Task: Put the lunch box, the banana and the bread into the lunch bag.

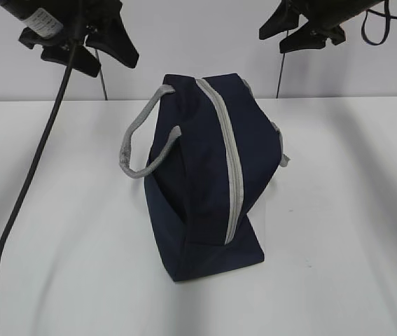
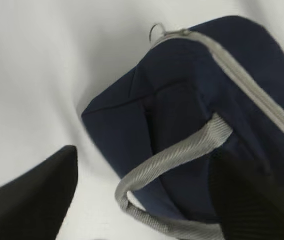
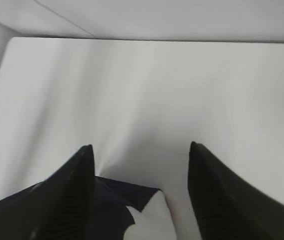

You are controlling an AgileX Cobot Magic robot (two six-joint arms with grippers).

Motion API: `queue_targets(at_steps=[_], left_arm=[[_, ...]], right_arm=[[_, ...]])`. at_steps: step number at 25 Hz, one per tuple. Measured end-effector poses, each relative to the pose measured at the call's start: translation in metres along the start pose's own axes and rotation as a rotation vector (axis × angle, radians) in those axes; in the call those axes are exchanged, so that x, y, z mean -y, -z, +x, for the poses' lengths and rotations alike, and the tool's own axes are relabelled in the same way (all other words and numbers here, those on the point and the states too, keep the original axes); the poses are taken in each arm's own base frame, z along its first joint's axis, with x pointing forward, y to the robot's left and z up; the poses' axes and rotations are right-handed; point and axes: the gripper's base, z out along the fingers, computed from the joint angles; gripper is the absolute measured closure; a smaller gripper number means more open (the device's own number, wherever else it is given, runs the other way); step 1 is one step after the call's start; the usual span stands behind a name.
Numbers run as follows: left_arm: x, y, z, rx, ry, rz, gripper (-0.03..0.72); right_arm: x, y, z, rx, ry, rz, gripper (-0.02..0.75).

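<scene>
Bag zipped up, both my grippers hanging back

The bag [image 1: 205,175] sits mid-table [image 1: 352,231], zipper [image 1: 232,168] closed; left gripper [image 2: 142,200] and right gripper [image 3: 140,195] hover spread apart, empty. No lunch box, banana or bread in view.

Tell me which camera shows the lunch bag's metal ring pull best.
The left wrist view: the small metal ring pull stands clear against the white table at the zipper's end on the navy fabric lunch bag. The exterior and right wrist views don't show it.
</scene>
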Motion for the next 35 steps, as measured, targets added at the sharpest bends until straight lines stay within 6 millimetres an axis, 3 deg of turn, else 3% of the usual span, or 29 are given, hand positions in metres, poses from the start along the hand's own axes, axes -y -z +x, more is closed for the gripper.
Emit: queue_targets(at_steps=[8, 13, 20, 26, 35], left_arm=[[-0.004, 0.032, 0.007, -0.012, 0.041, -0.183, 0.153], [-0.002, 0.053, 0.011, 0.001, 0.059, -0.259, 0.159], [0.006, 0.083, 0.022, 0.044, 0.073, -0.310, 0.159], [0.007, 0.091, 0.062, 0.028, 0.106, -0.342, 0.188], [0.017, 0.115, 0.148, 0.038, 0.103, -0.352, 0.209]], right_arm=[[-0.024, 0.037, 0.013, -0.047, -0.079, 0.113, 0.291], [-0.045, 0.058, 0.040, -0.126, -0.046, 0.221, 0.293], [-0.091, 0.091, 0.084, -0.197, 0.023, 0.326, 0.294], [-0.107, 0.124, 0.130, -0.236, 0.056, 0.442, 0.294], [-0.108, 0.169, 0.213, -0.152, 0.100, 0.508, 0.295]])
